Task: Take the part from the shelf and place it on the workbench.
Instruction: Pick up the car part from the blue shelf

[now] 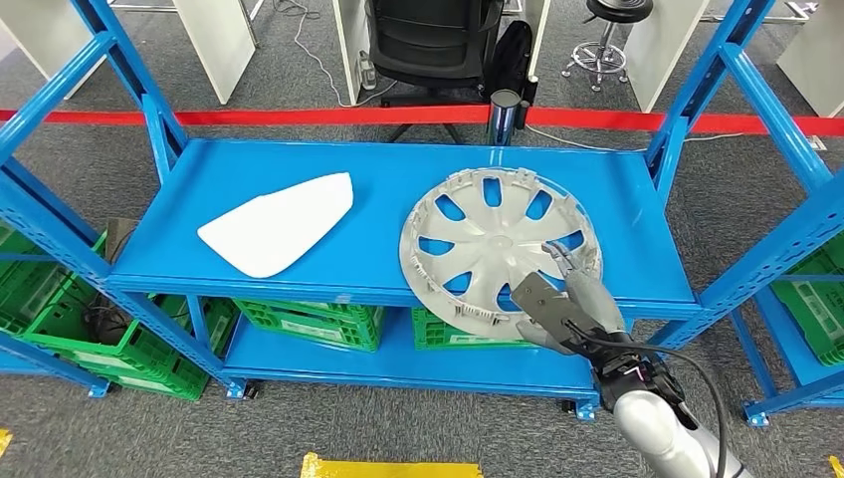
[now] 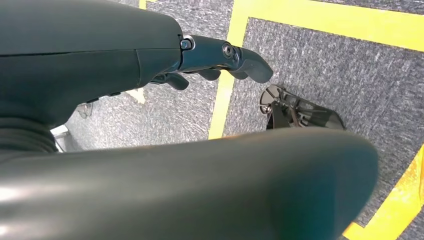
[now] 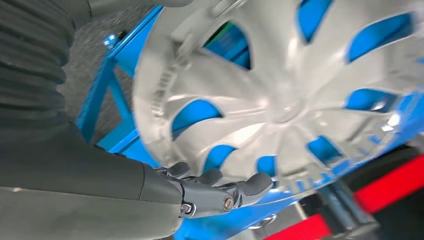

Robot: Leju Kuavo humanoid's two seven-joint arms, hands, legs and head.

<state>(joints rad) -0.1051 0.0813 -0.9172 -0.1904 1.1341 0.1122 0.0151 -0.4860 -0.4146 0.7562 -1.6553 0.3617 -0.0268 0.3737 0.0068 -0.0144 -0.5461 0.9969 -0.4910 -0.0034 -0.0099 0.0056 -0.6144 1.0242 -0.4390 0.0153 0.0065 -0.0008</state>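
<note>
Near rim of silver hubcap (image 1: 496,242) covered by right hand (image 1: 563,304) in head view; contact between fingers and rim not resolvable. Hubcap (image 3: 280,95) motion-blurred in right wrist view, far edge cut off by frame, rim clips smeared. Right hand (image 3: 200,192) there mostly hidden behind grey cover, fingers (image 3: 255,184) alone visible. Left hand (image 2: 220,62) largely masked by dark covers in left wrist view; finger spread unclear. Office chair (image 1: 433,45) cropped at top of head view. Green crates (image 1: 309,324) under blue shelf (image 1: 249,179) partly hidden by deck; contents unreadable.
</note>
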